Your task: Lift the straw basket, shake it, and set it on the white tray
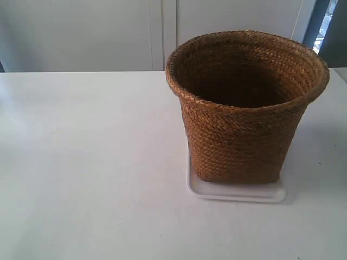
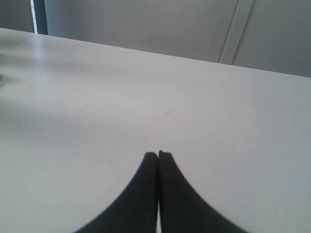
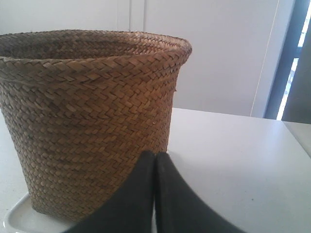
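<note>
On the white tray (image 1: 238,194), the straw basket (image 1: 244,130)
Looks done; both jaws pressed together, empty; no move needed

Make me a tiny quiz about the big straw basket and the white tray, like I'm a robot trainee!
1. Pick one. The brown woven straw basket is: A) upright on the flat glossy white rectangular tray; B) lying on its side; C) up in the air.
2. True or false: the left end effector grips the basket.
3. Fill the gap: the right end effector, near the basket, has its jaws ____.

Key:
1. A.
2. False: it is shut on nothing, over the white table.
3. shut.
</note>
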`<state>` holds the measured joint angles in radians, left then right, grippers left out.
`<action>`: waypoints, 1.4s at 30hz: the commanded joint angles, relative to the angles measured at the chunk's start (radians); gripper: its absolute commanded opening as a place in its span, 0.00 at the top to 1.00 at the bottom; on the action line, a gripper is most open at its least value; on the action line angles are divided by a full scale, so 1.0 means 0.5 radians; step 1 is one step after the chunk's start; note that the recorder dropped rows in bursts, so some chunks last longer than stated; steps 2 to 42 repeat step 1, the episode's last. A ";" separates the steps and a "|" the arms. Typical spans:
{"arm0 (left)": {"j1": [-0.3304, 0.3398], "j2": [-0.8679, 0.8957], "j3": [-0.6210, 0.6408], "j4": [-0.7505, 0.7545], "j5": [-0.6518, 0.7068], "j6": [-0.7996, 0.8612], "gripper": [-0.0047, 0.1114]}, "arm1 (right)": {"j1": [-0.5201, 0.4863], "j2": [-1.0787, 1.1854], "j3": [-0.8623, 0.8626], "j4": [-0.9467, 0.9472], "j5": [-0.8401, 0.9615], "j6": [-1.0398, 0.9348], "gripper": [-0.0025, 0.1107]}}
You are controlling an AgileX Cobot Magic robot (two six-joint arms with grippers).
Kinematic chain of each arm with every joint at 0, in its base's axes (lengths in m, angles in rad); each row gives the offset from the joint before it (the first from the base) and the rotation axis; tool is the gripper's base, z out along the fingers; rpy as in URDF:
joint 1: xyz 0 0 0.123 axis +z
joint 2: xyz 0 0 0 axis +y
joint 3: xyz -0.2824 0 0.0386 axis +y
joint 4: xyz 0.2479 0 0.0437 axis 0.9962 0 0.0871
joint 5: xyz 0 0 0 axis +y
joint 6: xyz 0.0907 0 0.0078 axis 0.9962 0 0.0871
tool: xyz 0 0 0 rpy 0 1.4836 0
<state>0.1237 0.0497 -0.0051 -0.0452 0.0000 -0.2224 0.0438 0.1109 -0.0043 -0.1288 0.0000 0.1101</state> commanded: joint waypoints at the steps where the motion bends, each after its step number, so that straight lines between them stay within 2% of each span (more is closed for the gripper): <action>1: 0.006 -0.014 0.010 -0.011 0.000 -0.011 0.96 | -0.008 -0.002 0.009 0.001 0.000 0.008 0.98; 42: 0.006 -0.014 0.010 -0.011 0.000 -0.011 0.96 | -0.008 -0.002 0.009 0.001 0.000 0.008 0.98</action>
